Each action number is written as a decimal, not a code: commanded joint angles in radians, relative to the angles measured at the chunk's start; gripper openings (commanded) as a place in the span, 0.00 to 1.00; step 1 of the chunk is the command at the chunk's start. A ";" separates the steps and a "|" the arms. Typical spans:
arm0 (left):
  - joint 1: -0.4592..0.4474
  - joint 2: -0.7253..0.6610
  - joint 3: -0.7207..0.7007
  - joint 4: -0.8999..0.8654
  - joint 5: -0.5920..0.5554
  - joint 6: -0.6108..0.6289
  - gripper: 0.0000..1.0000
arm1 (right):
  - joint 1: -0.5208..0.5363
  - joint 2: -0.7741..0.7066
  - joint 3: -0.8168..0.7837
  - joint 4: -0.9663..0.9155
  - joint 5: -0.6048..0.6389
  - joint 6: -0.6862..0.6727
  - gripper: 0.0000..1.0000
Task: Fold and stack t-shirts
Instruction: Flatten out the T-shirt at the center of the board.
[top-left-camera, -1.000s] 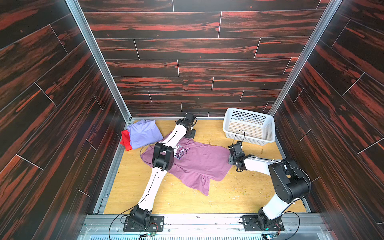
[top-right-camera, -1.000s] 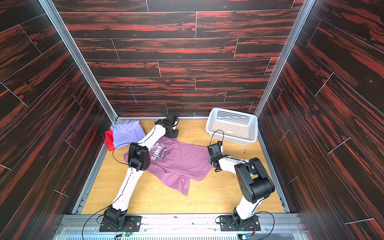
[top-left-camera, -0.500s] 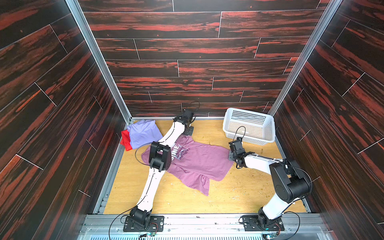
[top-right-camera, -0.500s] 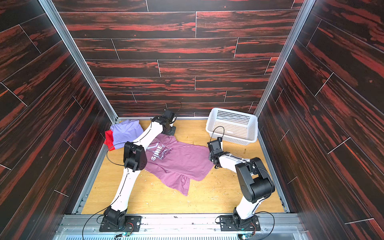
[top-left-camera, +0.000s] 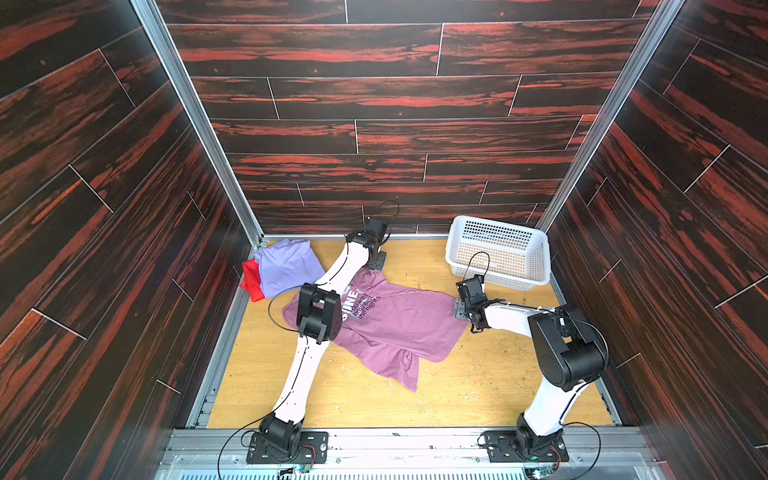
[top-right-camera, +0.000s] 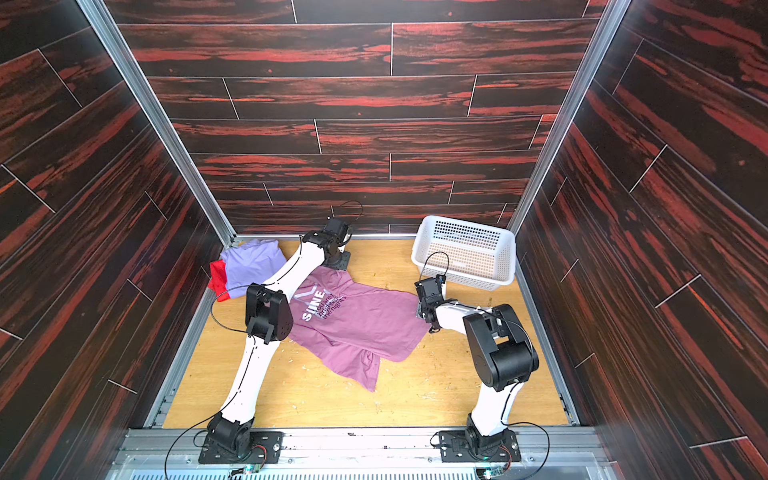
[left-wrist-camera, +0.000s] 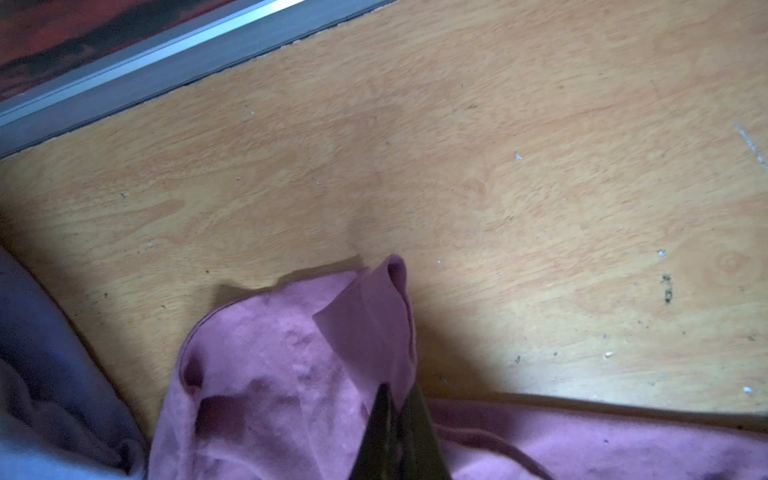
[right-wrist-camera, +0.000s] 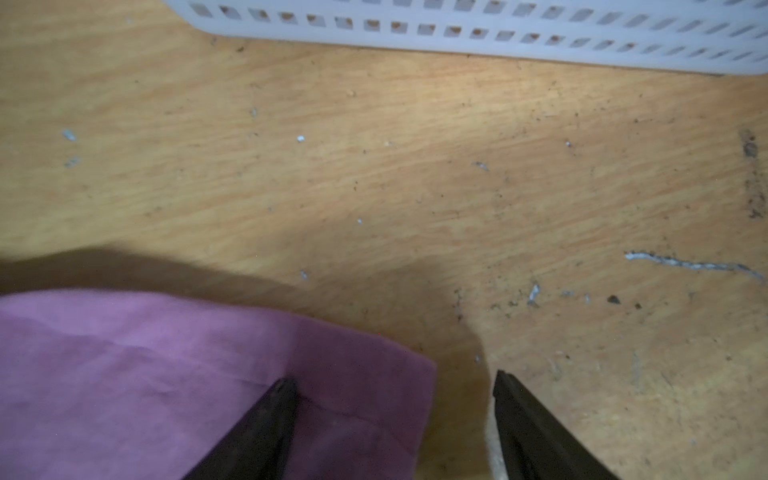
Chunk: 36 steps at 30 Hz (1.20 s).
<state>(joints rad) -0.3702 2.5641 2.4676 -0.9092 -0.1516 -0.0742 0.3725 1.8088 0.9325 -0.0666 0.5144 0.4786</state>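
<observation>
Outstretched left gripper (left-wrist-camera: 397, 392) tight on pink-mauve shirt (top-left-camera: 399, 324); low right gripper (right-wrist-camera: 395, 384) agape.

- table (top-left-camera: 415, 407): pale wood, flecked with light specks;
- pink-mauve t-shirt (top-left-camera: 399, 324): spread mid-table, lettering up;
- lavender t-shirt (top-left-camera: 286, 266) over red t-shirt (top-left-camera: 251, 280): far left corner;
- white basket (top-left-camera: 538, 259): far right corner.

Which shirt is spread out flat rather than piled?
The pink-mauve shirt with lettering, spread open in the middle. The lavender shirt and red shirt sit bunched together in the far corner, lavender on top.
</observation>
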 joint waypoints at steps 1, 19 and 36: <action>0.005 -0.077 0.004 -0.029 -0.022 0.016 0.00 | -0.006 0.024 0.006 -0.020 -0.046 0.023 0.77; 0.007 -0.333 -0.020 -0.091 -0.193 0.037 0.00 | 0.005 -0.184 0.066 -0.019 -0.115 -0.049 0.00; -0.216 -1.257 -0.474 0.222 -0.461 0.180 0.00 | 0.076 -0.867 0.212 -0.123 -0.156 -0.271 0.00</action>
<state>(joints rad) -0.5514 1.3380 2.0140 -0.6781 -0.5247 0.0570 0.4385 0.9916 1.1416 -0.1410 0.3908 0.2623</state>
